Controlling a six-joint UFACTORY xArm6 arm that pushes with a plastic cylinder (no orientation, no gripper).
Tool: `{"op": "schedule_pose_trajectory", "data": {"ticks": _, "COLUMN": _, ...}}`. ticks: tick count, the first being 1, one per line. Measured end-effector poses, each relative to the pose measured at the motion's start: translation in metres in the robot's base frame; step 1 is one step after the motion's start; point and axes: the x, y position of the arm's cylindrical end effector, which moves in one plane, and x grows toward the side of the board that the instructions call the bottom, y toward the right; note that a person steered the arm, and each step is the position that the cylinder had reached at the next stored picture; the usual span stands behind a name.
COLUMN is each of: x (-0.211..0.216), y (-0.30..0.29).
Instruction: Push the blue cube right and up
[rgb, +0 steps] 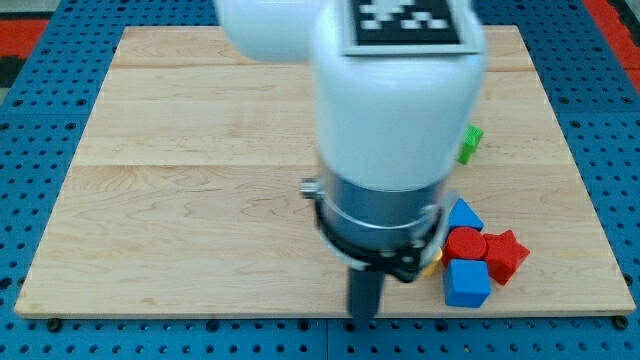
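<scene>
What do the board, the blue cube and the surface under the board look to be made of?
The board looks like pale unfinished or lightly sealed wood: grain and plank seams show, matte. The blue cube looks like painted wood or plastic, uniformly coloured with a soft sheen; which one cannot be told. The blue surface beneath looks like a rigid perforated panel with regular holes, metal or plastic.

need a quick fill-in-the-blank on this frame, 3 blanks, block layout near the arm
The blue cube lies directly below the ____ cylinder.
The red star-shaped block sits on the blue cube's upper ____ side.
The ____ block lies apart from the cluster, toward the view's top.
My tip stands to the cube's left.

Missing words: red; right; green
</scene>
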Motion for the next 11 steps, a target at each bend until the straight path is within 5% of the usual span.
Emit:
{"op": "schedule_pose_trajectory", "data": {"ticks": 4, "x": 0.0, "y": 0.166}}
{"op": "schedule_pose_trajectory", "data": {"ticks": 7, "x": -0.003, "y": 0.189}}
{"op": "schedule_pose_trajectory", "data": {"ticks": 9, "x": -0.073, "y": 0.16}}
{"op": "schedule_pose_trajectory", "data": {"ticks": 11, "x": -0.1, "y": 0.121}}
